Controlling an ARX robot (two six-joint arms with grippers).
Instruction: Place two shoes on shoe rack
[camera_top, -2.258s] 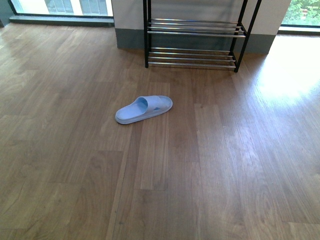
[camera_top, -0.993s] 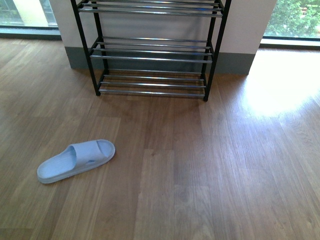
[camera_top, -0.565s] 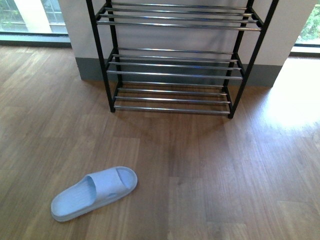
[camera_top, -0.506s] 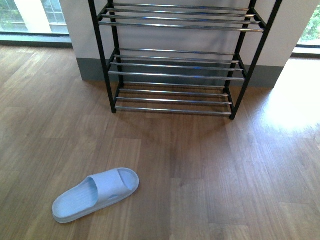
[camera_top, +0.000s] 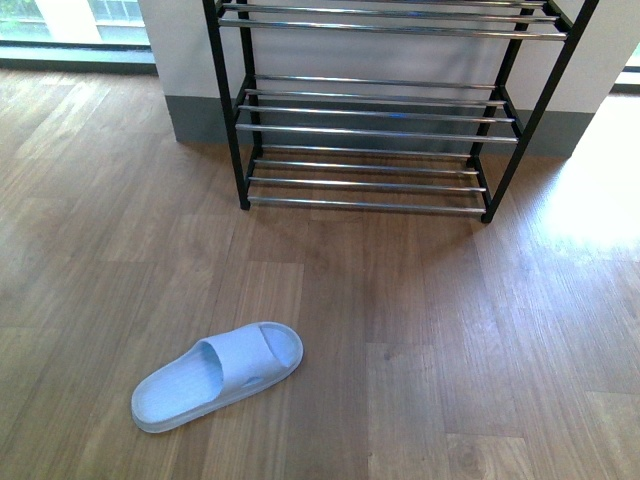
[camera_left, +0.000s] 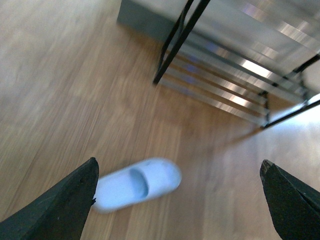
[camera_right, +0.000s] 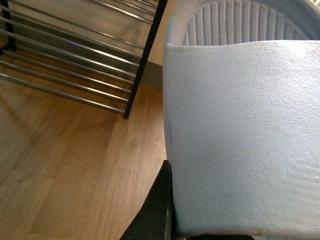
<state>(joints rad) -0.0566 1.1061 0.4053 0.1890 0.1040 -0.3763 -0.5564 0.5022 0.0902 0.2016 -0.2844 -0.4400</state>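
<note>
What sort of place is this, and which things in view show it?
Probably a home's entrance or hallway: a multi-tier shoe rack stands on a wood-plank floor, with a pale blue slipper lying in front of it.

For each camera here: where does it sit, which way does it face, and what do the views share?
Front: on the body, looking ahead and down at the floor slipper and rack; no arm shows.
Left wrist: high up, blurred, facing down at the floor slipper and rack; the left tool shows spread fingers.
Right wrist: close behind the held slipper, rack beyond; one dark finger of the right tool shows.
Shared: all three see the rack; front and left wrist see the floor slipper.
</note>
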